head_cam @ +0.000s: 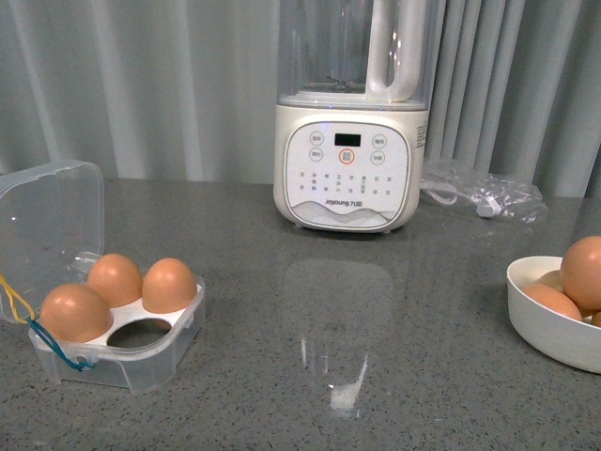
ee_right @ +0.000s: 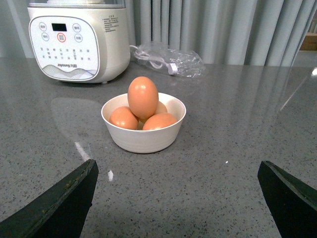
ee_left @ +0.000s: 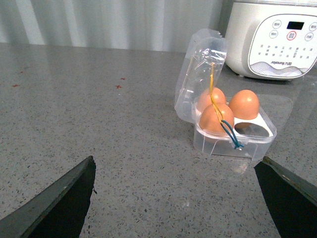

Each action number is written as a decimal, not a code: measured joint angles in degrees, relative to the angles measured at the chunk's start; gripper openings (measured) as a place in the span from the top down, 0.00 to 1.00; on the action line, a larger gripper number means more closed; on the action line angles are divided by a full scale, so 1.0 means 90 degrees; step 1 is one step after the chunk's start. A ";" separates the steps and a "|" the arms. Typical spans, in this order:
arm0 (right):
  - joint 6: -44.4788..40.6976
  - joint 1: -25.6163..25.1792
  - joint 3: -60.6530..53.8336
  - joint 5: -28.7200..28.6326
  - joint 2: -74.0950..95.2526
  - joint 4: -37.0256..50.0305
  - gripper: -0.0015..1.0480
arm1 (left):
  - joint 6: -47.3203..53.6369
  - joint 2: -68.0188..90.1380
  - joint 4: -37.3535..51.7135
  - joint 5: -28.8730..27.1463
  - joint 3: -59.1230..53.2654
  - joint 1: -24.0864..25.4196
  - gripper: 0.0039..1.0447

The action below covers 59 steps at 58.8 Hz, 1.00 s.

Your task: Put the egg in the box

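The box (head_cam: pixel 160 362) stands at the left of the grey counter with its clear lid (head_cam: pixel 52 211) tipped back. Three brown eggs fill its white tray; the front right hole (head_cam: pixel 141 331) is empty. At the right edge a white bowl (head_cam: pixel 549 324) holds several brown eggs, and the egg (ee_right: pixel 143 96) on top stands upright. My left gripper (ee_left: pixel 177 168) is open over bare counter, short of the box (ee_left: pixel 218 146). Open too, my right gripper (ee_right: pixel 177 168) hovers short of the bowl (ee_right: pixel 143 139). Neither arm shows in the front view.
A white blender-like machine (head_cam: pixel 349 141) stands at the back centre. To its right lies a clear plastic bag (head_cam: pixel 484 193) with a cable inside. Grey curtains close off the back. Bare counter stretches between the box and the bowl.
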 joint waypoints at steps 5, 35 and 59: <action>0.0000 0.0000 0.0000 0.0000 0.0000 0.0000 0.07 | 0.0000 0.0000 0.0000 0.0000 0.0000 0.0000 0.06; -0.0299 -0.0488 0.2181 0.0665 0.4575 0.2834 0.07 | 0.0000 0.0000 0.0000 0.0000 0.0000 0.0000 0.06; 0.0532 -0.0357 0.4507 -0.0369 0.8223 0.2113 0.07 | 0.0000 0.0000 0.0000 0.0000 0.0000 0.0000 0.06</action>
